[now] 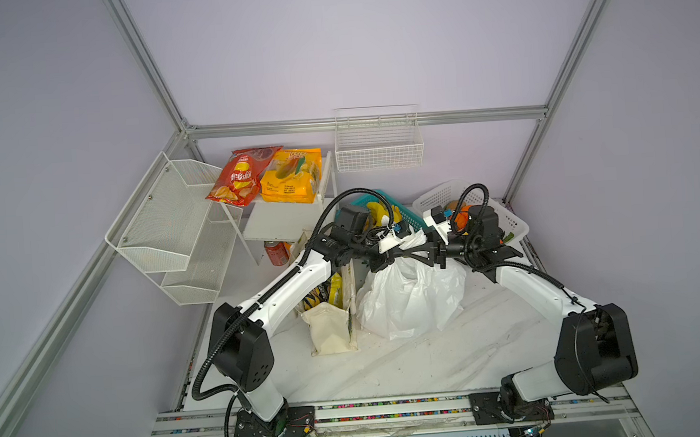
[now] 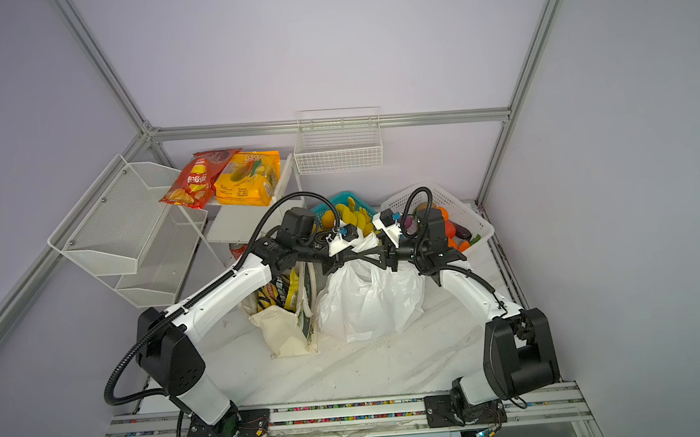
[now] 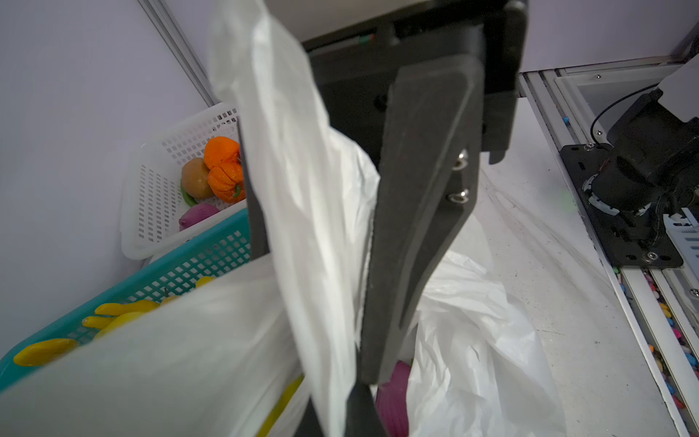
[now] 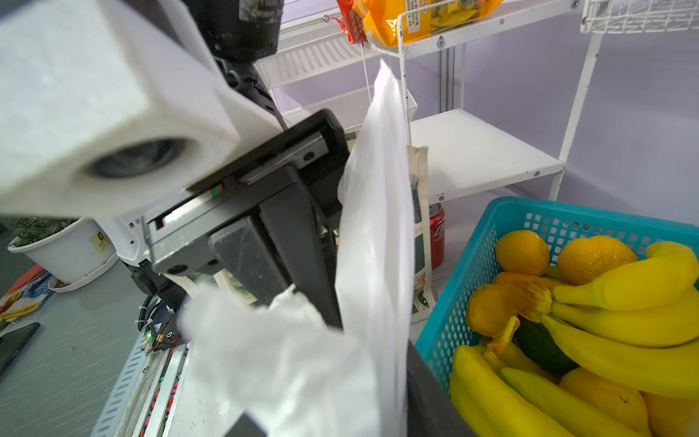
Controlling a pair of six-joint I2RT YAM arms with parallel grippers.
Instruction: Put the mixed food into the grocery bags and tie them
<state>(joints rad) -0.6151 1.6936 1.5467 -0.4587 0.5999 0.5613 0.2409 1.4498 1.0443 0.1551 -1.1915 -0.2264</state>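
Lavender walls close in a white marbled table (image 1: 432,368). At far left stands a mesh rack (image 1: 165,222). Beside it a white shelf carries a red chip bag (image 1: 239,178) and an orange-yellow packet (image 1: 291,177).

Next comes the canvas tote (image 1: 330,329), upright and open. A black chip bag (image 1: 313,298) and a yellow snack packet (image 1: 336,289) stand inside it, and its straps are not tied.

Just beside it, at the centre, sits the white plastic bag (image 1: 407,299). The left wrist view shows a purple toy vegetable (image 3: 393,397) inside. Both arms meet above its mouth. The left gripper (image 1: 413,253) is clamped on a bunched part of the film. The right gripper (image 1: 425,255) has its jaws partly apart, astride a raised handle strip. I cannot tell whether they pinch it.

Behind, the teal basket (image 1: 413,220) holds bananas (image 1: 375,216). At far right, toy produce lies in the white basket (image 1: 506,218).

The step in hand looks like tying the plastic bag, though food remains in both baskets. Next, the right jaws likely need to close fully on the strip. Then the two handles must cross and be drawn apart into a knot. The film is thin and slippery, so it could slide out.
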